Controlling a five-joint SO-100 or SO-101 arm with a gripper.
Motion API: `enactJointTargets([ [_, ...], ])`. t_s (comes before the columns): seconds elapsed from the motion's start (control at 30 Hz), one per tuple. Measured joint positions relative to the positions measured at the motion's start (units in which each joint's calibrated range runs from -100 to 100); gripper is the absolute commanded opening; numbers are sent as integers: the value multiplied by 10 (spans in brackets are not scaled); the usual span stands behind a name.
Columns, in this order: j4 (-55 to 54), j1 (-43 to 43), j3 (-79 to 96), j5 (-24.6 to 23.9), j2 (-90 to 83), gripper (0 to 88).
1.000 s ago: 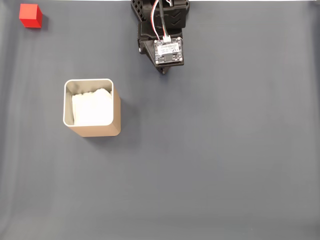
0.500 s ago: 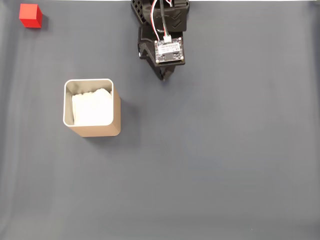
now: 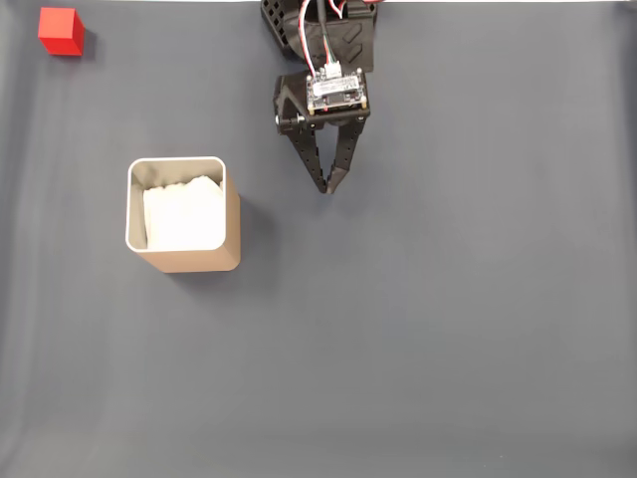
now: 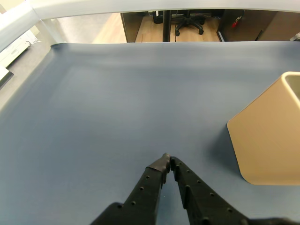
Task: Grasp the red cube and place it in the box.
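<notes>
Looking down in the fixed view, the arm entered from the top edge, and its hand pointed toward the bottom of the picture. The two black fingers ran together into one point, so the hand was clenched and it grasped nothing. A small circuit board with wires sat on the wrist. The red cube stood in the far top left corner on the dark grey desk, well apart from the hand. The box stood upright to the left of the hand and a little lower in the picture, with white lining inside it. The cube and the box were well apart from each other.

In the wrist view, the hand rose from the bottom edge with its tips touching over the bare desk. The tan wall of the box stood at the right side, near the fingers but not touching them. Beyond the far edge of the desk, a wooden floor and the base of an office chair were visible.
</notes>
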Motion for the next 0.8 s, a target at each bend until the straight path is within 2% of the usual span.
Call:
enactJointTargets([
  [0.6,-25,-9,-340,-7,253,11],
  [0.8,-24,20,-434,-6,306,4],
])
